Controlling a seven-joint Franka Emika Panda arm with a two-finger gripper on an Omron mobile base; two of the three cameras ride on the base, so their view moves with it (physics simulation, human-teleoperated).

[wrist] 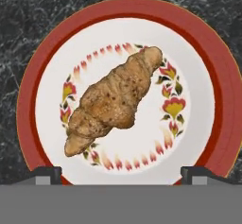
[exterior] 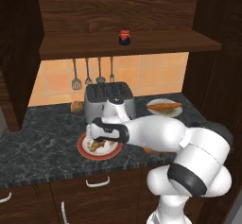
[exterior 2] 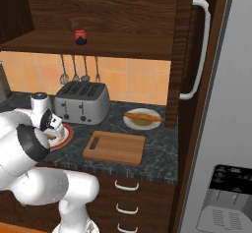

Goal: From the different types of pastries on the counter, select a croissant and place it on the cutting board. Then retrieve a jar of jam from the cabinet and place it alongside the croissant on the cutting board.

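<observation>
My wide-open, empty gripper (wrist: 121,175) hovers over the croissant (wrist: 113,99) mid-plate (wrist: 28,119) (slanted pastry may slip the fingertips).

Item count: one croissant (wrist: 113,100), two plates (wrist: 222,100) (exterior 2: 140,124), one long pastry (exterior: 163,106), one bun (exterior: 77,107), one board (exterior 2: 114,147), one jar (exterior: 125,37), one toaster (exterior 2: 81,101), four utensils (exterior: 76,82).

The white arm (exterior: 156,133) rises from the base, bends at a dark-banded elbow and reaches out level to the left in the left base view. Its wrist turns downward, so the hand points straight down. The gripper (wrist: 121,173) is spread wide, its two dark fingertips (wrist: 45,175) standing far apart with nothing between them.
</observation>
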